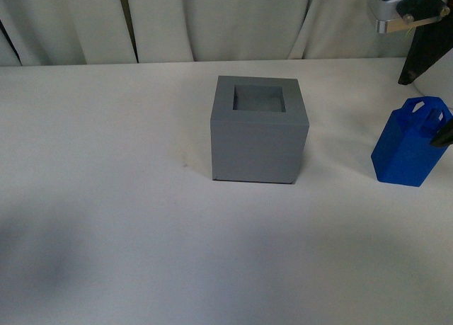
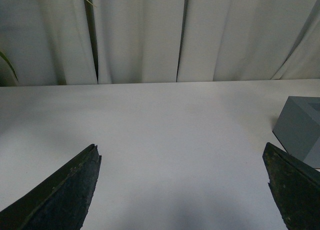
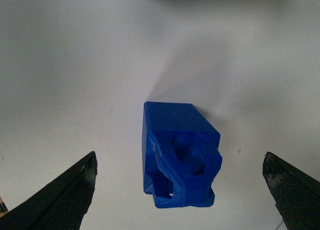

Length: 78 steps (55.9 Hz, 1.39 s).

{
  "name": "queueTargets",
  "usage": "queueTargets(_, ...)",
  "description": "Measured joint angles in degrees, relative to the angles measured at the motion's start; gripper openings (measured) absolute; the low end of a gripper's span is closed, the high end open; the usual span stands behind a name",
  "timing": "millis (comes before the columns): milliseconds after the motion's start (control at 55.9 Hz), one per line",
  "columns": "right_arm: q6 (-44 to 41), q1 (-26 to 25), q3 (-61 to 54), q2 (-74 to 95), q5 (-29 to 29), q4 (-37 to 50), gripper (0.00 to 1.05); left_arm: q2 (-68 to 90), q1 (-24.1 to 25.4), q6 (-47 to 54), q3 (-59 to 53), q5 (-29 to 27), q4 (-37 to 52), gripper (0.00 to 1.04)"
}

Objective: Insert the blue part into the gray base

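Observation:
The gray base (image 1: pixel 259 144) stands in the middle of the white table, its square recess (image 1: pixel 260 98) facing up and empty. The blue part (image 1: pixel 410 144) stands upright on the table to its right, handle on top, well apart from the base. My right gripper (image 3: pixel 180 157) hovers above the blue part (image 3: pixel 175 120), open, with both fingers wide of it and not touching. Over bare table, my left gripper (image 2: pixel 181 149) is open and holds nothing. A corner of the gray base (image 2: pixel 300 127) shows at the edge of the left wrist view.
The right arm (image 1: pixel 417 13) reaches in from the top right of the front view. White curtains (image 1: pixel 212 20) hang behind the table's far edge. A green plant leaf (image 2: pixel 10 64) shows in front of the curtain in the left wrist view.

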Motion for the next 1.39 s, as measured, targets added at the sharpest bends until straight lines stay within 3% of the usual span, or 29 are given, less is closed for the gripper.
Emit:
queueTargets(751,-1.51,-0.83,-1.90,3.78,4.46,3.54,0.97,0.00,0.00,-0.02,0.00,0.00,0.00,0.99)
queueTargets(1216,-0.92,-0.94,-3.21,3.98,3.63,5.81,0.97,0.00,0.00,0.00,0.00,0.00,0.00,0.99)
queueTargets(1305,-0.79,-0.81,-3.34,3.98,3.56,6.16,0.91,0.00,0.00,-0.02,0.00,0.00,0.00,0.99)
queueTargets(1395,-0.79,-0.72,-3.34,3.98,3.52,6.21,0.76,0.00,0.00,-0.02,0.00,0.00,0.00,0.99)
